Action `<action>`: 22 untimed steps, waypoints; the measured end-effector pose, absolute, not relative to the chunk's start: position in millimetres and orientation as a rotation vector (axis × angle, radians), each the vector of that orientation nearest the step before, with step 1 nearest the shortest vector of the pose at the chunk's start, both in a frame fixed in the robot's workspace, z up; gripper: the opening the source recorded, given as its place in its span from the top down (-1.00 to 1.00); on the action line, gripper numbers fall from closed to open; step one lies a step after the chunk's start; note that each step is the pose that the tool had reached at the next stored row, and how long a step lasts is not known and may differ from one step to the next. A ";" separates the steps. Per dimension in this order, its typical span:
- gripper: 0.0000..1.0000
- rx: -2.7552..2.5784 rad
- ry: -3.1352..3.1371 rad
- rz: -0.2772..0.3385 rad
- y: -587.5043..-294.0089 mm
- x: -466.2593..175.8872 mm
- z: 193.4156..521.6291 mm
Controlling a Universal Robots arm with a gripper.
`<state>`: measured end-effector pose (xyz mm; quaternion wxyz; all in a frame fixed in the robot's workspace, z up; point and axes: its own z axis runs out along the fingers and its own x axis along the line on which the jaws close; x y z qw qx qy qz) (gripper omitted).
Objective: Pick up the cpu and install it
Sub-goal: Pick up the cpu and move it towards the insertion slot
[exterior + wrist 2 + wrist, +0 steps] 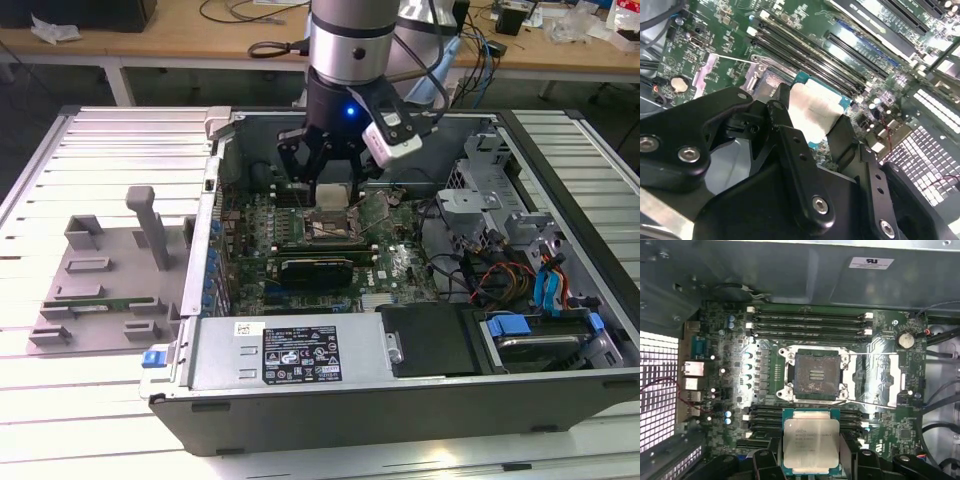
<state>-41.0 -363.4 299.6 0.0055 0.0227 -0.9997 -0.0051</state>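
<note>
1. One gripper (811,455) is clamped on the cpu (810,440), gripping two opposite edges.
2. Cpu hangs flat over the motherboard (880,340), close beside the open, empty socket (816,375), unseated, edges roughly parallel to it.

Wooden bench (150,45) behind, cables (272,47) strewn; white slatted tabletop (80,420).

One cpu (811,440), one open socket (816,375) and one coin battery (905,340) show in the first wrist view. One claw (331,186) has two black fingers (792,145). In the exterior view, one robot arm (350,30) stands at upper centre and one computer case (400,410) at centre. One grey fixture (100,270) is at the exterior view's left, on one slatted surface (70,410).
</note>
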 end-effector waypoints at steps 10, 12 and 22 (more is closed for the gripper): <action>-0.09 0.071 -3.128 -0.016 -358.8 -33.7 291.0; -0.09 0.071 -3.128 -0.016 -353.7 -33.2 289.5; -0.09 0.071 -3.128 -0.016 -340.9 -33.1 288.2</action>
